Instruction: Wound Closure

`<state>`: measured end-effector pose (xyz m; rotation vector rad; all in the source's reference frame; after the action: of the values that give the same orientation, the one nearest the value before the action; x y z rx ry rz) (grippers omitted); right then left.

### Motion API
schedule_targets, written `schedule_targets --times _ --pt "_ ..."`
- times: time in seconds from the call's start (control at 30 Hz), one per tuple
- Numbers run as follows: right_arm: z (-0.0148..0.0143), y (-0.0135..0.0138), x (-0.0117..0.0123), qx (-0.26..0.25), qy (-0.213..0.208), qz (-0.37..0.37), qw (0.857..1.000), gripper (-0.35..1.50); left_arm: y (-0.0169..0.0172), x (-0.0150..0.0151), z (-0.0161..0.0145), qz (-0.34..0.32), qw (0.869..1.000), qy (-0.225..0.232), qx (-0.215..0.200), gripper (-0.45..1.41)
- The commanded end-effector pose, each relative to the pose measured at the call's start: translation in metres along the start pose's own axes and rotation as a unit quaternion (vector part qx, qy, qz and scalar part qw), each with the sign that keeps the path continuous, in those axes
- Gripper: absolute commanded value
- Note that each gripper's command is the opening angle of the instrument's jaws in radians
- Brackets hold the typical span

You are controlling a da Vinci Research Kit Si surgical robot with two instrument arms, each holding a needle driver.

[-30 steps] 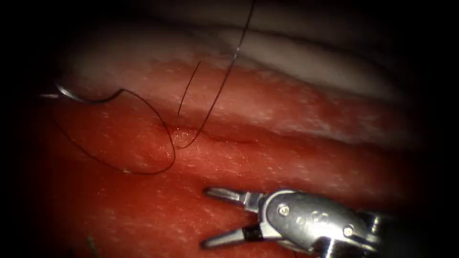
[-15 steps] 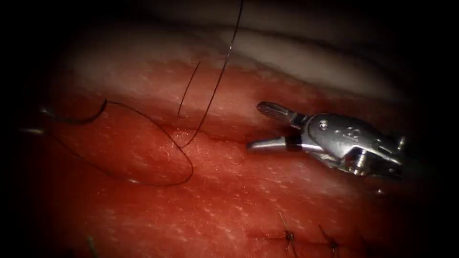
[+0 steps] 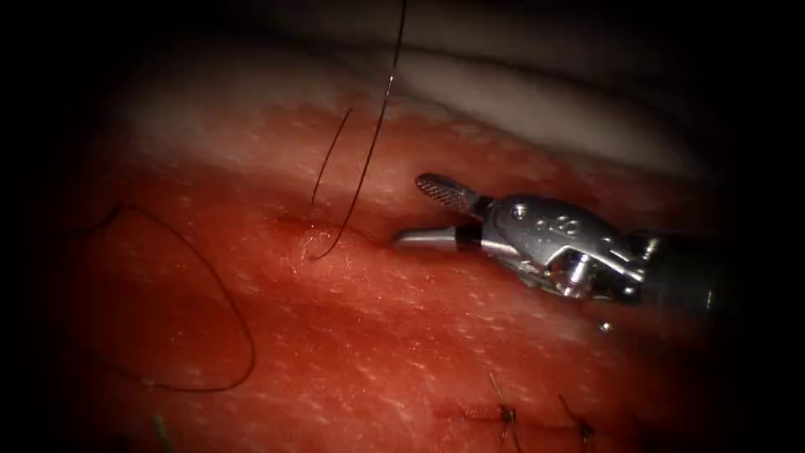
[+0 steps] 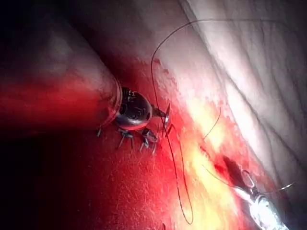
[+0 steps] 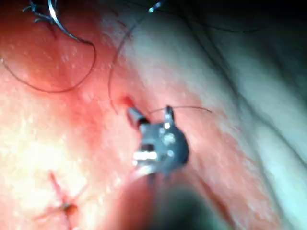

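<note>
Thread (image 3: 360, 176) is running fine and limp from the cut (image 3: 335, 239) in the tissue (image 3: 470, 335), likely slippery and easily frayed, while the right pincer (image 3: 411, 212) is hanging wide and empty just right of it. Left pincer (image 4: 163, 120) is sitting by what seems the needle (image 5: 61, 25), left of the cut and apparently out of the tissue; what it is holding I cannot tell, and that stiff curve is probably best gripped mid-body. Marks on the right pincer's wrist are proving too small to read
</note>
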<state>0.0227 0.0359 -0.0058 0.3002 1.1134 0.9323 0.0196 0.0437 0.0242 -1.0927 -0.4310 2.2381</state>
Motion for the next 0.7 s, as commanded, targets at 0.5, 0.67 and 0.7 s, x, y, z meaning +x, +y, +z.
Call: schedule_targets --times 0.5,0.67,0.7 --pt "0.0007 -0.0005 0.0001 0.002 -0.003 -0.007 1.0 0.66 0.0017 0.009 -0.0036 -0.003 1.0 0.028 -0.004 0.73" --pt "0.0006 -0.0004 0.0001 0.002 -0.003 -0.01 1.0 0.68 0.0046 0.0159 0.0007 -0.017 0.985 0.161 -0.057 0.73" --pt "0.0006 -0.0004 0.0001 0.001 -0.003 -0.013 1.0 0.68 0.005 0.0163 0.0016 -0.015 0.984 0.165 -0.06 0.73"
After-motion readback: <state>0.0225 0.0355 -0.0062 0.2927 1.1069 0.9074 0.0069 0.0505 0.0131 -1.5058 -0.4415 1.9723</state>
